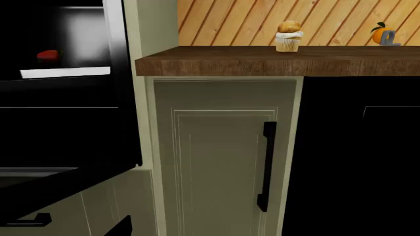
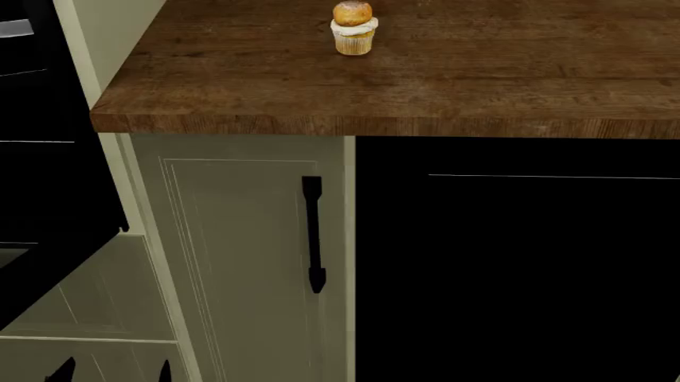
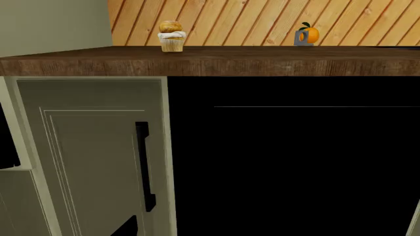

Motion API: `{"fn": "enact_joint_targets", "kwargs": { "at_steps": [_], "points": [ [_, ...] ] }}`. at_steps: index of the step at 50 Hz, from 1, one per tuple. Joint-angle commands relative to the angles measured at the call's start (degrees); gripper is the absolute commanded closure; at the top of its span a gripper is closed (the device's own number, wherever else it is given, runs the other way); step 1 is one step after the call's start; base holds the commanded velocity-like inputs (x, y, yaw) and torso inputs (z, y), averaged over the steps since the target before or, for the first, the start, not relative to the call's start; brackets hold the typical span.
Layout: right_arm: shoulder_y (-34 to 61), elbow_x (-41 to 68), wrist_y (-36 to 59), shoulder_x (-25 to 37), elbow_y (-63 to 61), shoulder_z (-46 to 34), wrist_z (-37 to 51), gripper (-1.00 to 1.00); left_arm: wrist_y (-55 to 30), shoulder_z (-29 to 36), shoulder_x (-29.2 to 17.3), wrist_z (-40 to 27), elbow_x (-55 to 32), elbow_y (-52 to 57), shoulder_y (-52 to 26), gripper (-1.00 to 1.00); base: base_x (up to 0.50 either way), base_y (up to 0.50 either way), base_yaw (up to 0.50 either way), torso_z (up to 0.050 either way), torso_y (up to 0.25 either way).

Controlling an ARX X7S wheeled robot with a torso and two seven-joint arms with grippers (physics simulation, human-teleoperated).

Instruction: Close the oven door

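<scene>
The oven door (image 2: 43,270) hangs open at the far left of the head view, a black slab sticking out from the oven front with its edge running diagonally. In the left wrist view the oven door (image 1: 59,189) is at the side, below the dark oven cavity (image 1: 59,34). My left gripper (image 2: 113,372) is open: two black fingertips stand apart below the door's edge, touching nothing. Its wrist view shows one fingertip (image 1: 121,226). My right gripper (image 3: 201,231) shows one fingertip (image 3: 125,227) far off centre; the other is lost against black. It holds nothing.
A cream panelled cabinet door (image 2: 244,255) with a black handle (image 2: 312,235) stands beside the oven. To its right is a plain black appliance panel (image 2: 510,263). A muffin (image 2: 353,28) and an orange (image 3: 307,34) sit on the wooden counter (image 2: 425,87). Something red (image 1: 47,55) lies inside the oven.
</scene>
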Motion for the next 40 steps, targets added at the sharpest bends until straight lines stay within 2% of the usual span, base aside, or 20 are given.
{"fn": "enact_joint_targets", "kwargs": {
  "at_steps": [1,17,40],
  "points": [
    [0.0,4.6,0.0,4.6,-0.4,-5.5,5.5,-1.00,-0.4,1.3,-1.1,-1.3,-1.1,0.9,0.4,-1.00,0.00,0.00,0.00,0.000,0.000],
    [0.4,6.2,-0.4,5.6,0.2,-6.2,6.7,-1.00,0.0,3.9,-3.3,-4.1,-2.8,-0.1,-0.2,-1.00,0.00,0.00,0.00,0.000,0.000],
    [0.6,7.0,-0.5,6.8,0.4,-7.7,8.2,-1.00,-0.1,5.9,-4.8,-6.7,-4.0,-0.6,-0.6,-1.00,0.00,0.00,0.00,-0.050,0.000]
  ]
}}
